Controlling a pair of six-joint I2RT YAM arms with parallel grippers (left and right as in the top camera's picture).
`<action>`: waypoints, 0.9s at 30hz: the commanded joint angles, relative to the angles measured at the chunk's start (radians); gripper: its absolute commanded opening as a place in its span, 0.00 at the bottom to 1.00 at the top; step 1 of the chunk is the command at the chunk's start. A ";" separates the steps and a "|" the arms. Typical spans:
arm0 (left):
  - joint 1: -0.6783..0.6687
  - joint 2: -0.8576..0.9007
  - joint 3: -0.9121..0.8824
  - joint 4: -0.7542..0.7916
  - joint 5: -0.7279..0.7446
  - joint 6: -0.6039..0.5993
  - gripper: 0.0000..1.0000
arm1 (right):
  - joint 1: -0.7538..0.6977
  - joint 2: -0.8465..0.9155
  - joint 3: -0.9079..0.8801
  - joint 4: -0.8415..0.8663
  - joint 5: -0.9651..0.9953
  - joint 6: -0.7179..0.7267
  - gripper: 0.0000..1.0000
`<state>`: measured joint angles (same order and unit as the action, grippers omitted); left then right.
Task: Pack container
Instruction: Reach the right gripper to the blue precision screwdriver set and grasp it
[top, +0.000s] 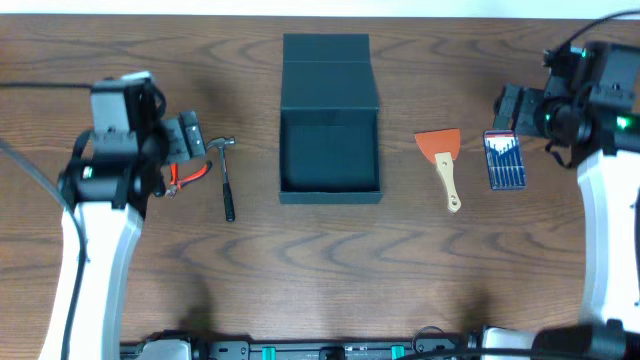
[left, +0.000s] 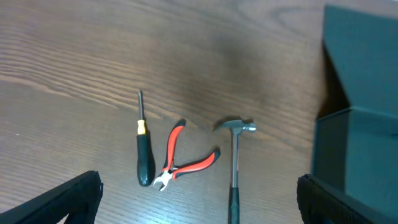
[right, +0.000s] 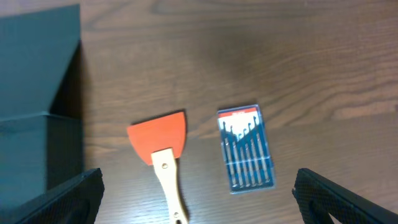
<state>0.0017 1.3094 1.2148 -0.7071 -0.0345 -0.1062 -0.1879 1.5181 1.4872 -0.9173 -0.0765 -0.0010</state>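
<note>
**Overhead.** Container (top: 330, 194) at centre of surface (top: 330, 275), lid flap laid back on far side, nothing visible inside. About equally far from both arms. To its left: hammer (top: 227, 180), long axis near-to-far and parallel to the container wall, then pliers (top: 188, 173) beside the left jaws. To its right: scraper (top: 443, 165), then precision screwdriver set (top: 503, 160) beside the right jaws.

**Left wrist.** Jaws wide apart, empty. Ahead between them: screwdriver (left: 144, 155), pliers (left: 183, 158), hammer (left: 234, 168), side by side, not touching. Container (left: 354, 155) off to the right. Nothing in the way.

**Right wrist.** Jaws wide apart, empty. Ahead between them: scraper (right: 163, 149), handle toward camera, and screwdriver set (right: 245, 149). Container (right: 37, 74) to the left, path judged open.
</note>
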 joint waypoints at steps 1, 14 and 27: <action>0.000 0.080 0.022 -0.011 -0.003 0.035 0.98 | -0.018 0.119 0.029 -0.019 0.078 -0.112 0.99; 0.000 0.187 0.021 -0.011 -0.003 0.035 0.98 | -0.082 0.463 0.031 -0.022 0.183 -0.329 0.99; 0.000 0.187 0.020 -0.011 -0.003 0.035 0.98 | -0.085 0.628 0.031 0.008 0.154 -0.298 0.99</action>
<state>0.0017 1.4860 1.2217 -0.7143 -0.0326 -0.0803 -0.2691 2.1147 1.5082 -0.9112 0.0841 -0.3035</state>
